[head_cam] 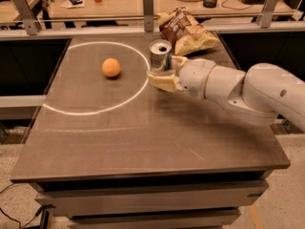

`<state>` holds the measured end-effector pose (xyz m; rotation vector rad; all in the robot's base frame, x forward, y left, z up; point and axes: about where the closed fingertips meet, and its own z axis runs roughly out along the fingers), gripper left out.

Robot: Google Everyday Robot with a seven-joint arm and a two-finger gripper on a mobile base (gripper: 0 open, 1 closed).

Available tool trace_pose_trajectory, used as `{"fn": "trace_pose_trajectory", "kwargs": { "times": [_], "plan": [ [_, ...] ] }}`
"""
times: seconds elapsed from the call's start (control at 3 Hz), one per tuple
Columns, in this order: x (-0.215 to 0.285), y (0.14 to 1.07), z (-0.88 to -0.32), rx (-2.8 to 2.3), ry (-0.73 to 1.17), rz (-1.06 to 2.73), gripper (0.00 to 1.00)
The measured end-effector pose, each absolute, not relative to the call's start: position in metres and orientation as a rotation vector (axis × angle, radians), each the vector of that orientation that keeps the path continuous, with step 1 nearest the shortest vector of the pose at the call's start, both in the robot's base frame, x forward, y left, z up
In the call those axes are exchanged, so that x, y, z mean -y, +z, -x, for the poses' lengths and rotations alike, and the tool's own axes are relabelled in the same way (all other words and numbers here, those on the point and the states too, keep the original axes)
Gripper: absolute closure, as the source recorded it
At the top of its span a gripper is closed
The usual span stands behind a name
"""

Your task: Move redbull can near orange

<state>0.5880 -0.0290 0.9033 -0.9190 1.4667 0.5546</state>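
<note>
The orange (111, 67) lies toward the left of the view from the gripper (164, 71), about as far from the camera, with bare tabletop (143, 137) between them. The gripper is closed around the lower part of the redbull can (160, 55), which stands upright over the white ring's (86, 112) right edge. The can is slim and silver, its open top showing. The chip bag (188, 30) lies just behind.
</note>
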Motion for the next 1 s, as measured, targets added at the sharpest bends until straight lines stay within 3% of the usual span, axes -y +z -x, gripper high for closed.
{"fn": "trace_pose_trajectory", "kwargs": {
  "times": [1.0],
  "plan": [
    [0.003,0.881,-0.705,-1.610,0.582,0.793,1.00]
  ]
}}
